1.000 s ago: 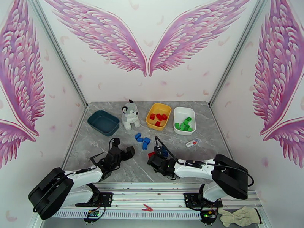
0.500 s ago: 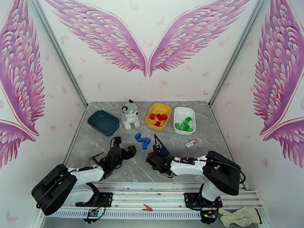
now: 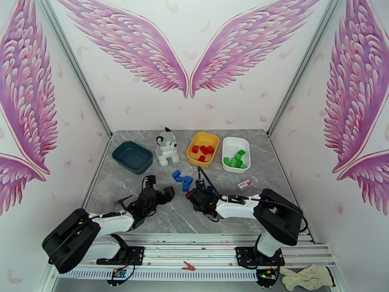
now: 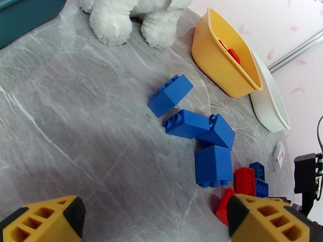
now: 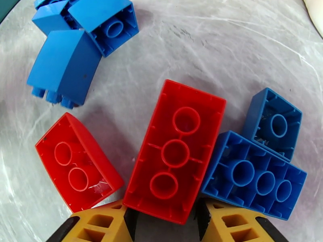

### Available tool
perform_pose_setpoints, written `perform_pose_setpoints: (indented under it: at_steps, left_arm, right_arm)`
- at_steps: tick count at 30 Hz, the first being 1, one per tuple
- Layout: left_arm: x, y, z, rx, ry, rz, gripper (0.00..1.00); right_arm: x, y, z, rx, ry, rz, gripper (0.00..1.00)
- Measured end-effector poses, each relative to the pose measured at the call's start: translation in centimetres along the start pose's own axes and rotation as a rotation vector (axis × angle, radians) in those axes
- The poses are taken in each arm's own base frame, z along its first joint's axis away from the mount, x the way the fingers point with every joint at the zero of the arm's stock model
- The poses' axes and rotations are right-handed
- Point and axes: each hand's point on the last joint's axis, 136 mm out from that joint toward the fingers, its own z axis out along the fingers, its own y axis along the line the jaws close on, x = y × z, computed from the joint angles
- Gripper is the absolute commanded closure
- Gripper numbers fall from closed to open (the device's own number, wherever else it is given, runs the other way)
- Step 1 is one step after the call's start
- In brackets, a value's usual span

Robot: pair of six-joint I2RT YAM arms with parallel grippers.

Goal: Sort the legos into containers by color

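Nothing legible anywhere; the small white card (image 3: 247,182) carries red and blue print too tiny to read.

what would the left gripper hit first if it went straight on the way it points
Probably the nearest blue studded plastic brick, ahead between the fingers of the open left gripper; a red brick by one finger may touch first.

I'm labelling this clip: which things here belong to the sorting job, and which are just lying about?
Job: blue legos, red legos, green legos, teal tray, yellow tray, white tray.
Lying about: plush dog, small label, glove, red clip.
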Motion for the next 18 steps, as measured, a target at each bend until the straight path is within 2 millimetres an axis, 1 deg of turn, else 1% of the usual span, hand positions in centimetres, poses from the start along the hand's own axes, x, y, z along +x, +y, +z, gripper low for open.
perform_pose_setpoints:
  at_steps: [5, 9, 18]
  left_arm:
    - [0.3, 0.1, 0.2, 0.0, 0.009, 0.001, 0.02]
    - [0.3, 0.0, 0.3, 0.004, 0.013, 0.001, 0.02]
    - [0.3, -0.1, 0.4, 0.005, 0.014, 0.001, 0.02]
  right_arm:
    - [-0.8, 0.2, 0.5, 0.003, -0.001, -0.007, 0.5]
    - [-1.5, 0.5, 1.1, 0.008, -0.004, -0.011, 0.45]
    - [-3.2, 1.3, 2.2, 0.018, -0.013, -0.004, 0.39]
